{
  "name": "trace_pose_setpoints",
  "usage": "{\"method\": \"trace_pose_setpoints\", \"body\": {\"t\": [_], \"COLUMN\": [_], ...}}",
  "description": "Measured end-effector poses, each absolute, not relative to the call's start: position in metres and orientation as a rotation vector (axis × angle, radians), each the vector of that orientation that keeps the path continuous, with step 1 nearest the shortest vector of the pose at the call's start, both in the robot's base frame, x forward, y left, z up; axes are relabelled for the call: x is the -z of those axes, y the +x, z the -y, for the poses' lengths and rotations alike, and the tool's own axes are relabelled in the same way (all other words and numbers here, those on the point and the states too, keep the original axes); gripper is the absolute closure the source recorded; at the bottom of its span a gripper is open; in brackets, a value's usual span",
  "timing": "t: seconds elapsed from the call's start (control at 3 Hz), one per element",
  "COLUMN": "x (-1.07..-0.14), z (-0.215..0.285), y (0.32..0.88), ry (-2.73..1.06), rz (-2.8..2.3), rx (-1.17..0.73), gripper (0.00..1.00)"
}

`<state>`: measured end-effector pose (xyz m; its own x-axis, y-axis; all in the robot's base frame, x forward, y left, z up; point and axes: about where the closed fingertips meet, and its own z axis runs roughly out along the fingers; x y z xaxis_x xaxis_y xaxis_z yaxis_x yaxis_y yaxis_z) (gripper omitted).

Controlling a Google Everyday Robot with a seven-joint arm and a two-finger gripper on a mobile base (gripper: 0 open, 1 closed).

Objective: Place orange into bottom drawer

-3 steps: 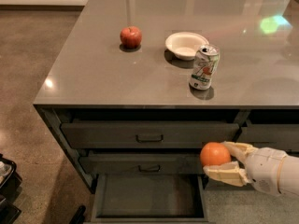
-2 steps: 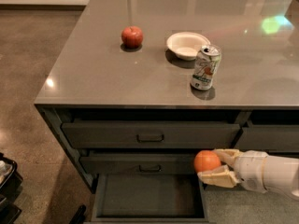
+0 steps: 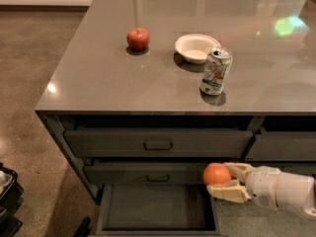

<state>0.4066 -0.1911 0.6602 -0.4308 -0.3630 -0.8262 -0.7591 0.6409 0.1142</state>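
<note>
The orange [image 3: 216, 174] is round and bright, held between my gripper's cream fingers [image 3: 231, 191]. My gripper [image 3: 223, 178] reaches in from the lower right and is shut on the orange. It hangs just above the right rear corner of the bottom drawer [image 3: 157, 207], which is pulled open and shows a plain grey floor. The orange is level with the front of the middle drawer.
A red apple [image 3: 138, 39], a white bowl [image 3: 196, 47] and a soda can [image 3: 216, 70] stand on the grey countertop [image 3: 108, 78]. Two shut drawers with bar handles [image 3: 158, 145] sit above the open one. Brown floor lies to the left, with dark objects at the lower left edge.
My gripper has carried the orange down, from in front of the drawer stack to over the open bottom drawer's right edge.
</note>
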Motion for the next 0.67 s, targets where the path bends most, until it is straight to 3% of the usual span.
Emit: {"method": "trace_pose_setpoints", "body": {"t": [0.67], "x": [-0.551], "z": [0.153], "y": [0.423], "ry": [-0.821], "rz": [-2.006], "rx": [-0.760], "gripper": [1.00]}}
